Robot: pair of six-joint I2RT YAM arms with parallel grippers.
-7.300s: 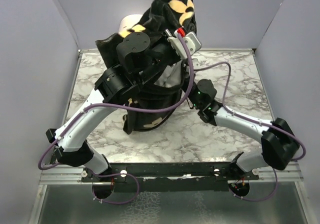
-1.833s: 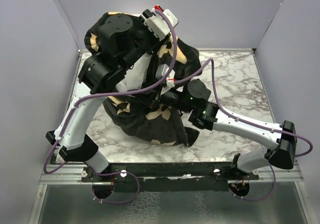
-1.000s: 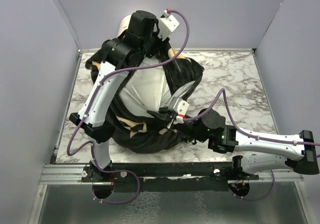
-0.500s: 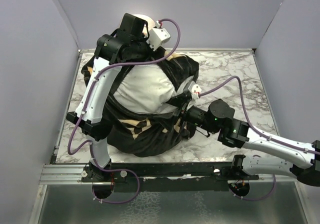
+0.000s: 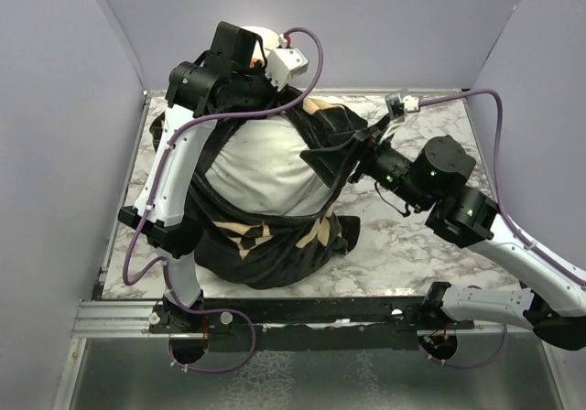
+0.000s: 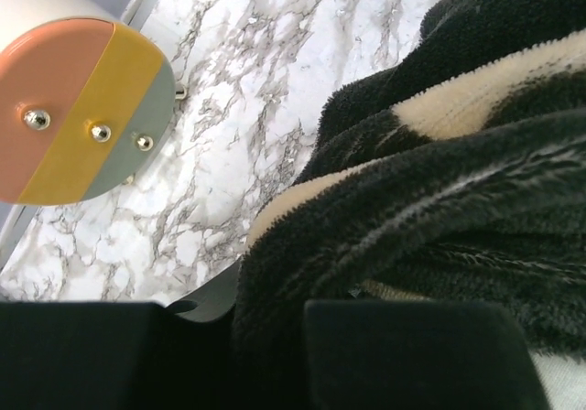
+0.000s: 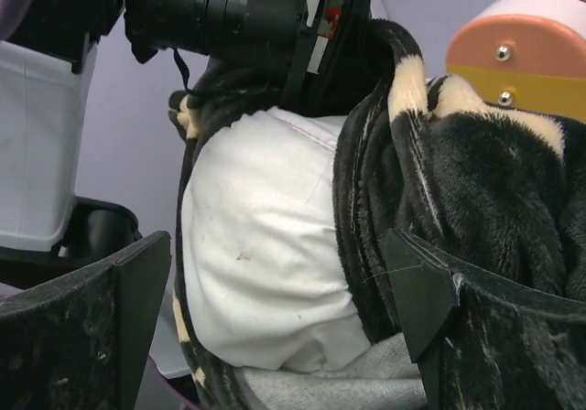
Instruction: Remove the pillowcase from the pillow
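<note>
The white pillow [image 5: 265, 167] lies mid-table, its top bared, with the black tan-flowered pillowcase [image 5: 275, 245] bunched round its sides and front. My left gripper [image 5: 272, 102] reaches to the pillow's far edge. In the left wrist view the left gripper [image 6: 265, 337] is shut on a thick fold of the pillowcase [image 6: 412, 199]. My right gripper [image 5: 330, 158] hangs at the pillow's right side. Its fingers [image 7: 82, 328] stand wide open, nothing between them, facing the pillow [image 7: 265, 245] and the pillowcase [image 7: 476, 190] rim.
A cream-and-orange cylinder [image 5: 261, 35] stands at the back behind the left arm; its end cap [image 6: 82, 108] sits close to the left gripper. Purple walls close in three sides. Bare marble table [image 5: 430, 245] shows to the right and front right.
My right gripper has let go of the pillowcase, opened wide and swung up. My left gripper has come down, still shut, with the pillowcase at the pillow's far edge.
</note>
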